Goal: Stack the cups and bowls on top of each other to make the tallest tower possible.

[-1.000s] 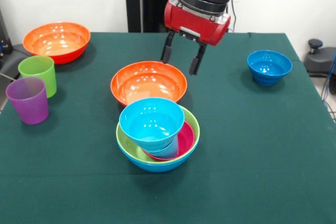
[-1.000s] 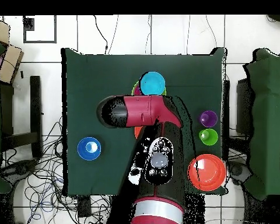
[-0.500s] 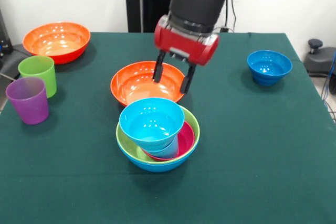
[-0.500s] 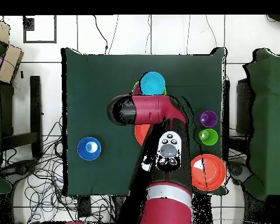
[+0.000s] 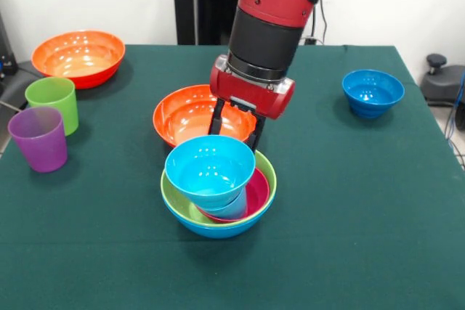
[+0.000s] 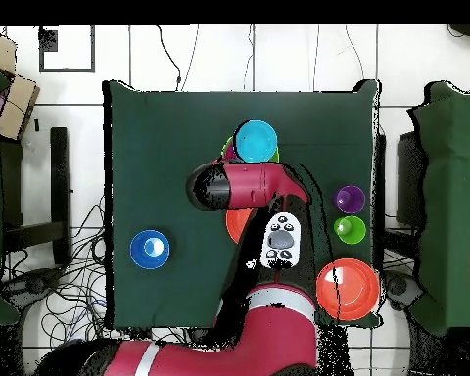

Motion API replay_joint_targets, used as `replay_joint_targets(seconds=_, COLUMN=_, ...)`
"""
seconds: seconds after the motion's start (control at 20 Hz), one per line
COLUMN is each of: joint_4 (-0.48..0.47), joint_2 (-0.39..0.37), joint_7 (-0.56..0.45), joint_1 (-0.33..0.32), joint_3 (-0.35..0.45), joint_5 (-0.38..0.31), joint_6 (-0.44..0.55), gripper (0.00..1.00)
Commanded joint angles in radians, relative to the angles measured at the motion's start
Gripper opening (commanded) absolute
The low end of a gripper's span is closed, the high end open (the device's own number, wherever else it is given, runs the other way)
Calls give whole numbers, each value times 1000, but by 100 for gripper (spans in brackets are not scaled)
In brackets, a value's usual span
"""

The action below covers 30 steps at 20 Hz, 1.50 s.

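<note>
Tower: nearest to us in the front view we see the tower [image 5: 218,201]. A large blue bowl [image 5: 211,229] is the base, a lime green bowl [image 5: 174,197] sits in it, then a magenta bowl [image 5: 258,192], a light blue cup [image 5: 229,208] and on top a cyan bowl [image 5: 209,168], which leans a little.

Cups at the side: the purple cup [image 5: 38,138] and the green cup [image 5: 53,103] stand upright, touching or almost touching, well apart from the tower.

Gripper: the gripper [image 5: 236,123] is just behind the tower, with its two fingers [image 5: 216,116] spread apart and nothing between them. They reach down at the near rim of the orange bowl [image 5: 196,112].

Far things: a dark blue bowl [image 5: 373,92] and a second orange bowl [image 5: 78,56] stand alone near the far corners.

Progress: we judge that about half is done. Five pieces are stacked; two cups, two orange bowls and one small bowl are left.

Next step: it seems to us that the orange bowl is the one to be taken.
</note>
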Motion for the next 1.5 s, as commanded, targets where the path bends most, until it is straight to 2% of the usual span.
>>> replay_joint_targets(seconds=0.05, joint_4=-52, joint_2=34, joint_7=22, joint_1=35, joint_3=62, joint_5=-23, joint_6=25, gripper=100)
replay_joint_targets(seconds=0.75, joint_4=-28, joint_2=14, joint_7=14, joint_1=39, joint_3=57, joint_5=-16, joint_6=45, gripper=100)
replay_joint_targets(seconds=0.8, joint_4=-6, joint_2=-5, joint_7=16, joint_1=38, joint_3=64, joint_5=2, joint_6=85, gripper=100)
replay_joint_targets(seconds=0.9, joint_4=46, joint_2=-36, joint_7=23, joint_1=43, joint_3=68, joint_5=5, joint_6=77, gripper=100)
replay_joint_targets(seconds=1.2, joint_4=159, joint_2=-57, joint_7=63, joint_1=61, joint_3=53, joint_5=-25, joint_6=-35, gripper=100)
replay_joint_targets(seconds=1.5, joint_4=250, joint_2=-101, joint_7=72, joint_1=62, joint_3=55, joint_5=-25, joint_6=-62, gripper=100)
